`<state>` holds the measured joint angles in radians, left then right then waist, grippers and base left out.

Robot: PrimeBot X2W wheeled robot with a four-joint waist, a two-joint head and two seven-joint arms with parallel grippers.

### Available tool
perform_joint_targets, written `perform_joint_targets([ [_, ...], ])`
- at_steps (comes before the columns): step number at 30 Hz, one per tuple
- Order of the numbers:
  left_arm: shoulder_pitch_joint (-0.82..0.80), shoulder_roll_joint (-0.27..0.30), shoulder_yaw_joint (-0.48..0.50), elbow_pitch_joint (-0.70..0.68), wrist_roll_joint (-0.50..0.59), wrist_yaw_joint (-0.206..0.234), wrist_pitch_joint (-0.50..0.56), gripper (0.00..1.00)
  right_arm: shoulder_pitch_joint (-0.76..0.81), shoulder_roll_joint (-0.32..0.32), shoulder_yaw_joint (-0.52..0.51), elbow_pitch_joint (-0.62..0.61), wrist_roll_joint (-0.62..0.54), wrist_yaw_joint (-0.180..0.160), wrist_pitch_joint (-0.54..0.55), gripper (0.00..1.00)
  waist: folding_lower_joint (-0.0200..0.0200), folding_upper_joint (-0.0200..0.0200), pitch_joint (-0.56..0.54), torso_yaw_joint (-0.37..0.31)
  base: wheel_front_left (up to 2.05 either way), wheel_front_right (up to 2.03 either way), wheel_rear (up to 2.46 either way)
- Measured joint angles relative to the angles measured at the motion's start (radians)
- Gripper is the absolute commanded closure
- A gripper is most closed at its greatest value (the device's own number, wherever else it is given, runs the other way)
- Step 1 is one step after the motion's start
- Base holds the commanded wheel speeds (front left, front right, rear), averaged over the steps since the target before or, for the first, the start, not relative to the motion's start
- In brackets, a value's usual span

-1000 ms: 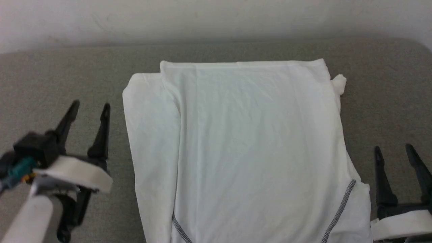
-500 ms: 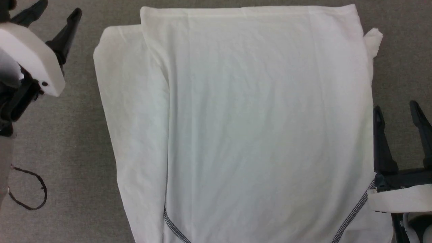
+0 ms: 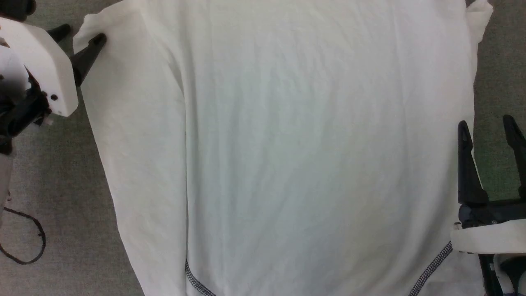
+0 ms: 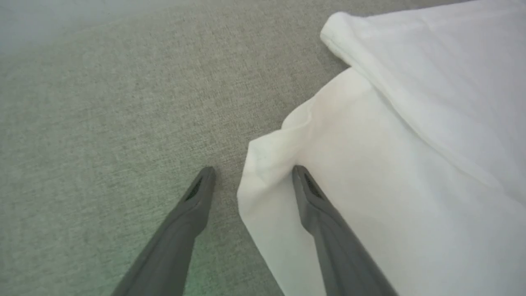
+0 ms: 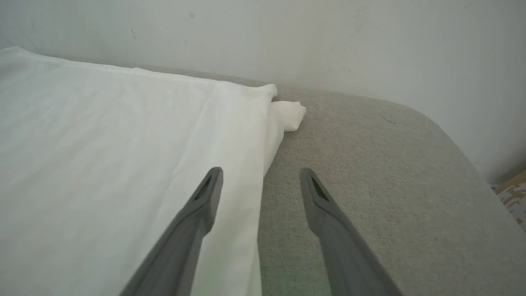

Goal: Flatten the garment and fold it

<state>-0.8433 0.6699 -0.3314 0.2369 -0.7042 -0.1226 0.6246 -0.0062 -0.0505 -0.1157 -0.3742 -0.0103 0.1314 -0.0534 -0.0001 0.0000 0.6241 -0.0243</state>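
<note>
White garment lies flat on the grey fabric surface, zigzag seams at the near end. I see my left gripper spread wide, straddling the far left corner. Right gripper also spread, straddling the right edge.
</note>
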Motion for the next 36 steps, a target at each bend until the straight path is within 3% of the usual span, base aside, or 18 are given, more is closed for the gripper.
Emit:
perform_joint_targets([
  [1, -0.002, 0.003, -0.002, 0.0, 0.0, 0.0, -0.002, 0.0, -0.001, 0.0, -0.001, 0.0, 0.001, 0.0, 0.0, 0.0, 0.0, 0.0, 0.003, -0.002, 0.0, 0.0, 0.0],
  [2, -0.004, 0.005, -0.004, 0.001, 0.0, 0.0, -0.005, 0.33, -0.002, 0.0, -0.002, 0.001, 0.001, 0.0, 0.0, 0.0, 0.0, 0.0, 0.005, -0.004, 0.0, 0.0, 0.0],
  [3, -0.004, 0.007, -0.006, 0.003, 0.0, 0.0, -0.012, 1.0, -0.004, 0.0, -0.002, 0.002, 0.001, 0.0, 0.0, 0.0, 0.0, 0.0, 0.007, -0.006, 0.0, 0.0, 0.0],
  [14, 0.033, -0.016, 0.021, 0.075, -0.047, 0.002, -0.15, 1.0, -0.01, 0.0, -0.007, 0.042, 0.004, 0.0, -0.003, 0.0, 0.0001, 0.0, -0.062, 0.002, 0.0, 0.0, 0.0],
  [22, 0.146, 0.025, 0.099, 0.086, -0.107, 0.011, -0.21, 1.0, 0.034, 0.0, -0.012, 0.092, 0.028, 0.0, -0.004, 0.0, 0.0, 0.0, -0.197, 0.014, 0.0, 0.0, 0.0],
  [30, 0.371, 0.103, 0.272, -0.016, -0.214, 0.053, -0.293, 1.0, 0.109, 0.0, -0.024, 0.135, 0.068, 0.0, -0.01, 0.0, -0.0002, 0.0, -0.358, 0.029, 0.0, 0.0, 0.0],
  [36, 0.65, 0.136, 0.483, -0.211, -0.295, 0.132, -0.368, 1.0, 0.156, 0.0, -0.039, 0.143, 0.098, 0.0, -0.018, 0.0, -0.0004, 0.0, -0.46, 0.04, 0.0, 0.0, 0.0],
])
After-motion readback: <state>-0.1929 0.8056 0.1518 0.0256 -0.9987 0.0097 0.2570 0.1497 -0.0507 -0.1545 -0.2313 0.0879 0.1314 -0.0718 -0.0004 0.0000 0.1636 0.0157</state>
